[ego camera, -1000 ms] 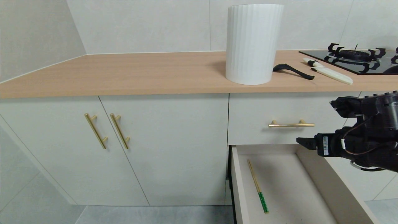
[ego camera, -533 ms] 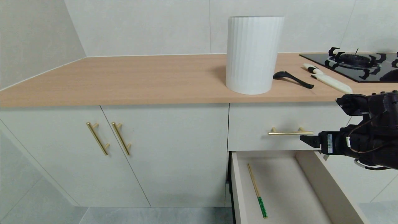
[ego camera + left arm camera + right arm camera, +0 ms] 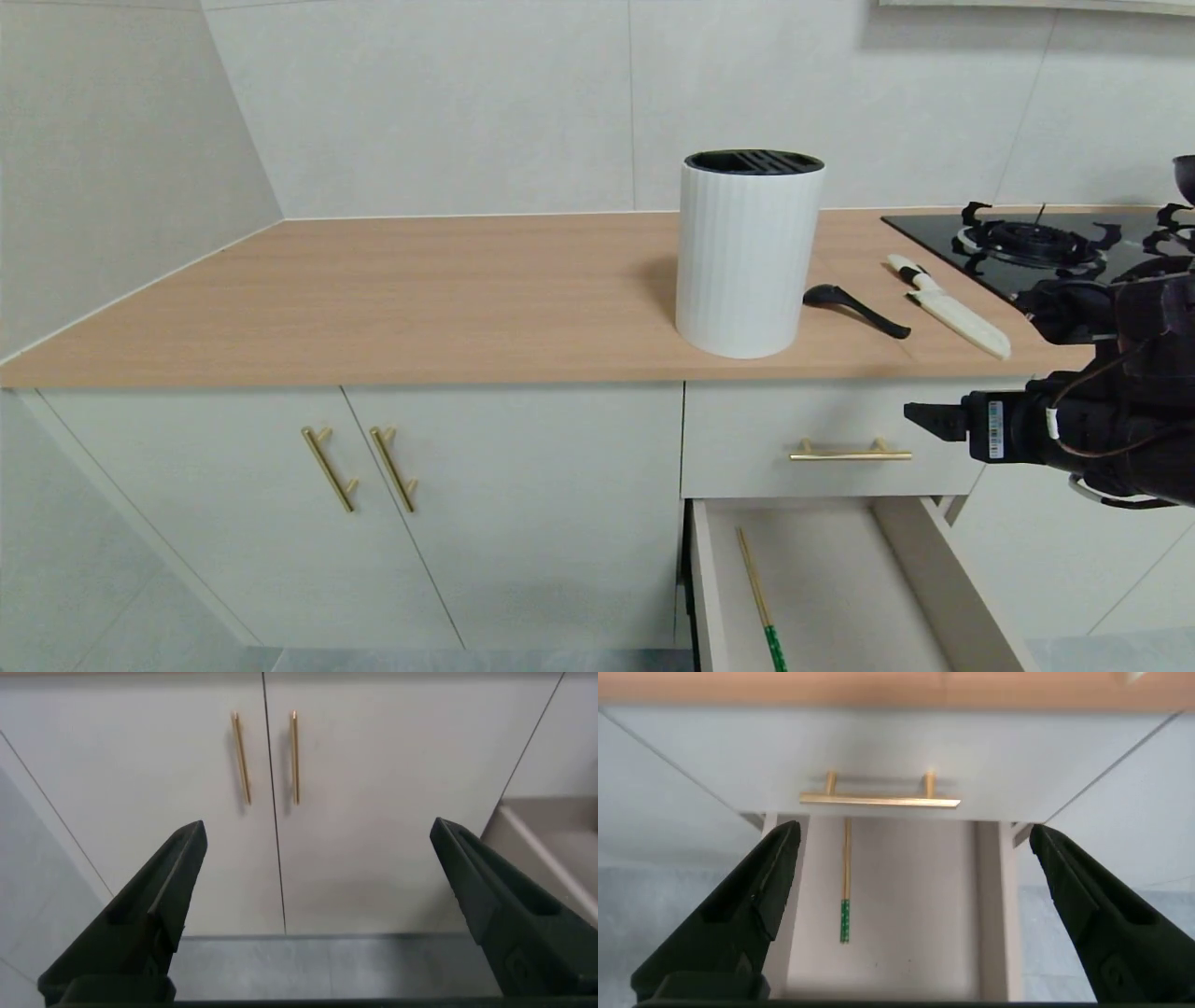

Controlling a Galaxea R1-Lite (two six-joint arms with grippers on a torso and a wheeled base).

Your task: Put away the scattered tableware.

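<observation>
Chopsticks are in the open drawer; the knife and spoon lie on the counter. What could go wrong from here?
1. The knife lies with its blade tip near the front edge of the countertop; a nudge could slide it off.
2. The right pincer, open, hangs below counter level near the upper drawer's handle; lifting straight up might strike the countertop lip.

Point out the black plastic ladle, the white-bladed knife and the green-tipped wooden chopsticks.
Black plastic ladle [image 3: 859, 311]: head view, middle of its handle.
White-bladed knife [image 3: 962, 323]: head view, on the blade.
Green-tipped wooden chopsticks [image 3: 846, 873]: right wrist view, bare wooden shaft.
</observation>
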